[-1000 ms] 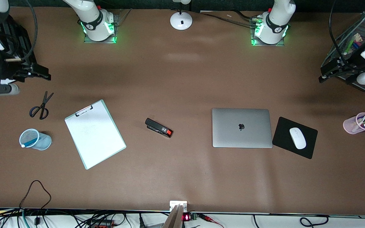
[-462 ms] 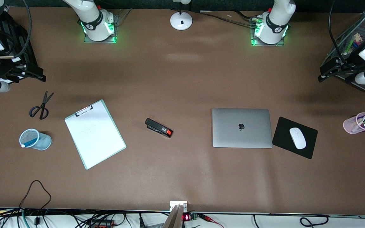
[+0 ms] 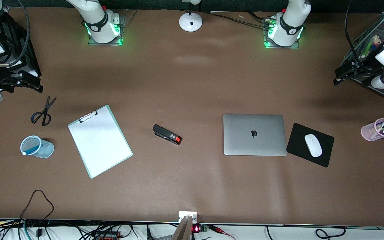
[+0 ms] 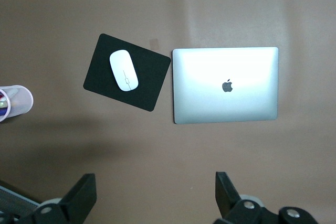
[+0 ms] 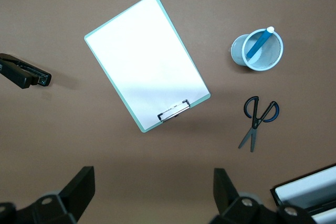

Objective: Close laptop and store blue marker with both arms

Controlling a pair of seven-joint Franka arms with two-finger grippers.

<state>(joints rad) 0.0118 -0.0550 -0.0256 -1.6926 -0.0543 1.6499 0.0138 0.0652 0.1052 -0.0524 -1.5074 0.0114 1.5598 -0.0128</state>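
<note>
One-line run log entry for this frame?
laptop: closed, beside mouse pad | blue marker: in blue mesh cup | left end effector: open, high over table | right end effector: open, high over table

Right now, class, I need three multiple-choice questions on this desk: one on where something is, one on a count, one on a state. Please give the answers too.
1. Where is the blue marker?
A. On the clipboard
B. In the blue mesh cup
C. On the mouse pad

2. How many arm bases stand along the table's edge?
A. One
B. Two
C. Three

3. What state is the laptop in?
A. Open, keys showing
B. Half shut
C. Shut, lid flat

Answers:
1 B: the blue marker stands in the blue mesh cup, its white tip above the rim.
2 B: two white bases glow green beside the lamp base.
3 C: the laptop lies flat with the logo up, beside the mouse pad.

Both hands are open in the air: the left hand over bare table by the laptop, the right hand over bare table by the clipboard.
</note>
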